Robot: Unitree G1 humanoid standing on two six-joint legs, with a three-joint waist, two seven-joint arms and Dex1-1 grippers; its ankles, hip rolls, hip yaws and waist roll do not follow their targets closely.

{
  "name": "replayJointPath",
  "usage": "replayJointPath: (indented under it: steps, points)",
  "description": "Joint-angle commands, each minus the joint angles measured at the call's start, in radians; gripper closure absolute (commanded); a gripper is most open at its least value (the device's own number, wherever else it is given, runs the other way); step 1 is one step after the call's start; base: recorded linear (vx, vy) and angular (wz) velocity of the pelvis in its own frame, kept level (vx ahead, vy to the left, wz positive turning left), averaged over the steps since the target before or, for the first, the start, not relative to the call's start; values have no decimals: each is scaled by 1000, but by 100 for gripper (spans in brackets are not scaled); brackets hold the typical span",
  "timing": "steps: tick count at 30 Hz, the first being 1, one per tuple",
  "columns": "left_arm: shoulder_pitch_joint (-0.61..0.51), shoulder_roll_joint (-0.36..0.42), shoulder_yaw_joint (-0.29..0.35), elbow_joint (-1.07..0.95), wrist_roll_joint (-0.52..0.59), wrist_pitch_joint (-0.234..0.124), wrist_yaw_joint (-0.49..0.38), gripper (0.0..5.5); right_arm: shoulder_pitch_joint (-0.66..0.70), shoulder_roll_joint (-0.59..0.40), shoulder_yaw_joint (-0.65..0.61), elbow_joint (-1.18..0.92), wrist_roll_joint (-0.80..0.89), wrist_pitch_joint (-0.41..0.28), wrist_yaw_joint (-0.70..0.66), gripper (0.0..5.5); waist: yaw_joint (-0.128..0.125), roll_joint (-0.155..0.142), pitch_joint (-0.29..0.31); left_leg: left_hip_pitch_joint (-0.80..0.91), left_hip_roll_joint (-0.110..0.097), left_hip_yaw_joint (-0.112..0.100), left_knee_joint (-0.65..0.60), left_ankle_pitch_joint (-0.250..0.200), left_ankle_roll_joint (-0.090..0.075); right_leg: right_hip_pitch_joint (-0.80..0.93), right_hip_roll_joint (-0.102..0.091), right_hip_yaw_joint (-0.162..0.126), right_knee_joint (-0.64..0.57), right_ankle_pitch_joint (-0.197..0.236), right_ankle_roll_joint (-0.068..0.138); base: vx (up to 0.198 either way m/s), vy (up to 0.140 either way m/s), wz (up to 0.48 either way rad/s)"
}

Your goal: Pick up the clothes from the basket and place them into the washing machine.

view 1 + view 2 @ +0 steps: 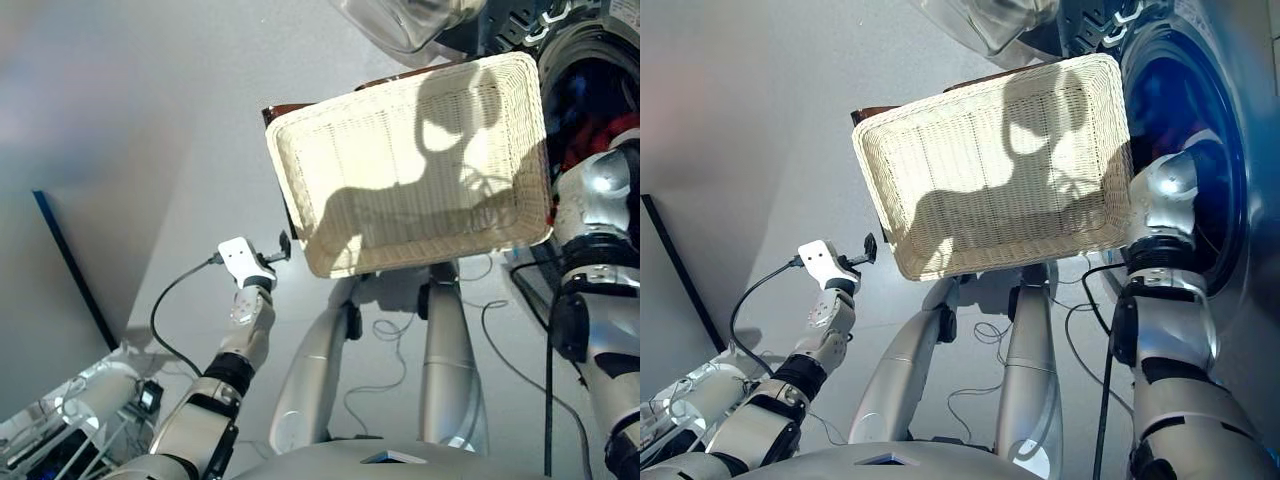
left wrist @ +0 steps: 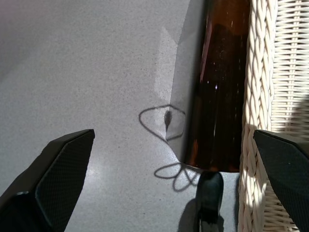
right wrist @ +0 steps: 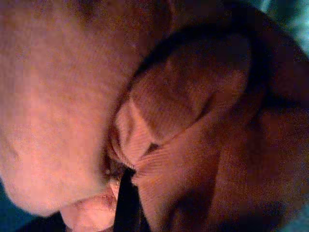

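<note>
The cream wicker basket [image 1: 410, 165] holds no clothes and shows only shadows. My left gripper [image 2: 174, 183] hangs open beside the basket's outer rim [image 2: 258, 96], with nothing between its fingers. My right arm [image 1: 1165, 200] reaches into the round porthole of the dark washing machine [image 1: 1185, 95], so that gripper is hidden inside the drum. Orange-red cloth [image 3: 183, 121] fills the right wrist view and covers the fingers. A bit of that red garment [image 1: 618, 130] shows in the drum. The black and navy garments are out of view.
The basket rests on a dark brown stand [image 2: 217, 96]. The clear glass door [image 1: 400, 25] hangs open above the basket. Cables [image 1: 385, 340] trail over the grey floor. A dark blue strip [image 1: 70, 265] and metal gear [image 1: 80, 410] are at the left.
</note>
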Motion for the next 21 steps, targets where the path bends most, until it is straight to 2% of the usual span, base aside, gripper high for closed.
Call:
replayJointPath:
  steps: [1,7,12,21]
  points:
    - [31,30,32,-4,14,-53,8,0,-30,-38,57,-28,-8,-42,58,0,-21,21,-31,-26,-1,-39,167,-152,-25,78,-2,-30,-106,17,71,0,0,0]
    - [35,24,43,0,13,-48,22,0,3,141,124,-7,52,-49,172,0,-21,14,-33,-31,-1,-44,167,-146,-28,82,0,-36,-108,19,65,0,0,0]
    - [43,22,51,23,7,-36,9,0,45,238,171,-4,137,-57,300,0,-27,-4,-33,-28,3,-45,171,-143,-32,98,0,-47,-116,25,63,0,0,0]
    - [27,16,64,136,19,-14,-4,0,108,337,189,95,321,-55,459,0,-40,-50,-51,9,7,-55,155,-140,-36,159,2,-70,-157,37,64,0,0,0]
